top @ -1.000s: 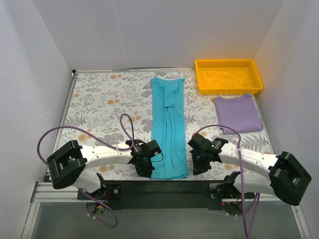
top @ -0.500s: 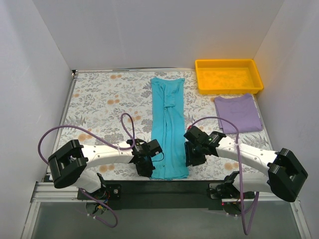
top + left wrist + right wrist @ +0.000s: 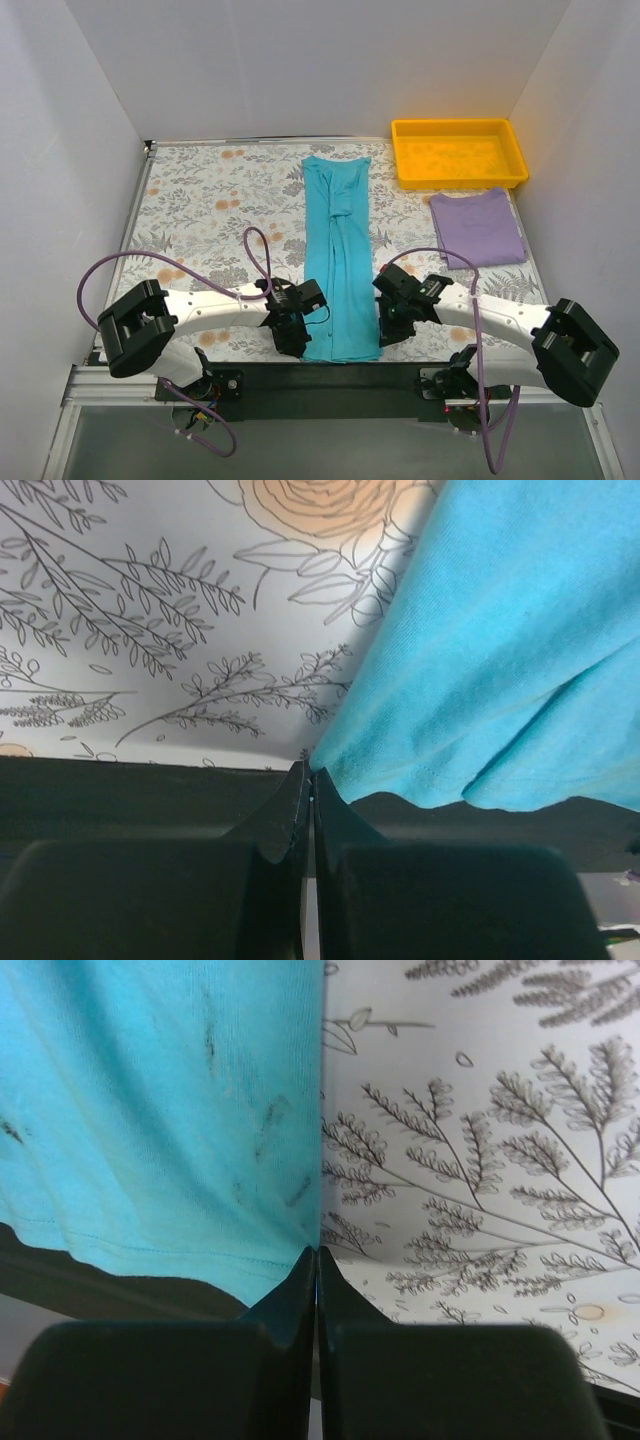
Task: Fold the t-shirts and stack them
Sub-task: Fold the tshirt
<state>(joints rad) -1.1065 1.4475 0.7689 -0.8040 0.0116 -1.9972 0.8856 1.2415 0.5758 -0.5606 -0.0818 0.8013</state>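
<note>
— what are the arms doing with it?

— the left gripper [image 3: 308,773] is pinching nearly closed on the near left corner of the teal t-shirt [image 3: 338,260]. the shirt is lying as a long narrow strip, running away from the fingertips between the two arms. the right gripper [image 3: 318,1252] is closing just as tight on the near right corner, though the cloth is only reaching the very tips there.

— so what could be going wrong from here?

— i'm guessing that right pinch is thin. if they're lifting to fold, the hem may be slipping out on that side and the strip sagging crooked. uneven pulling could also be dragging it off the table [image 3: 200,210], since the hem is sitting right at the near edge, by the fingers.

— and the other shirt?

— the lavender t-shirt [image 3: 478,228] is lying folded well beyond the right fingers, just this side of the yellow tray [image 3: 462,181].

— counting up?

— i'm counting two arms, two t-shirts, one tray.
</note>
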